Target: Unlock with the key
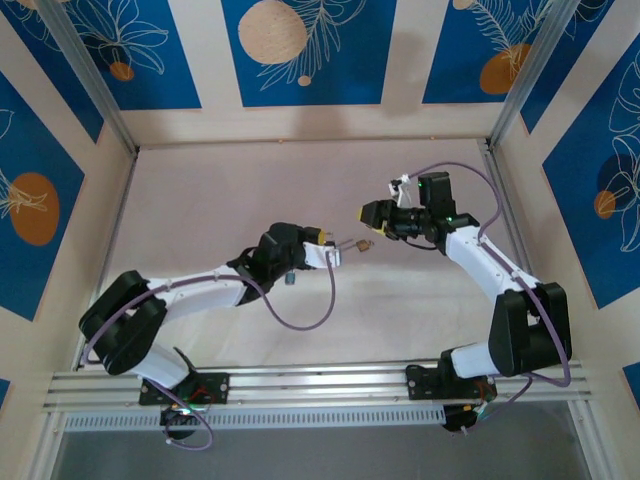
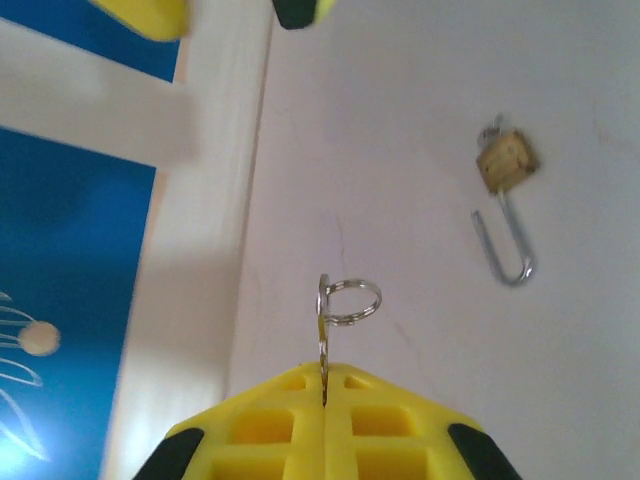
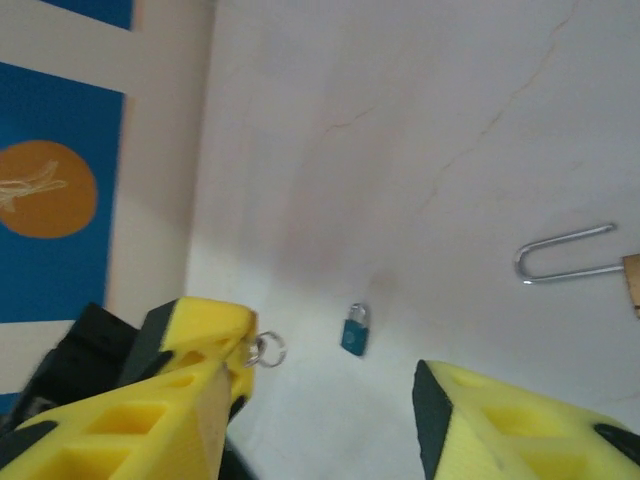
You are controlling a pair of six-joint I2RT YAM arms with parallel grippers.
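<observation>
My left gripper is shut on the key, a thin silvery piece seen edge-on, with a split ring at its free end. The brass padlock lies apart from it on the pale table; one end of its silver shackle stands free of the body. From above, the padlock sits just right of the left gripper and below the right gripper. The right gripper is open with nothing between its fingers. The shackle lies off to its right.
A tiny dark blue thing with a silvery top lies on the table beyond the right fingers, under the left forearm from above. Blue patterned walls and metal posts enclose the table.
</observation>
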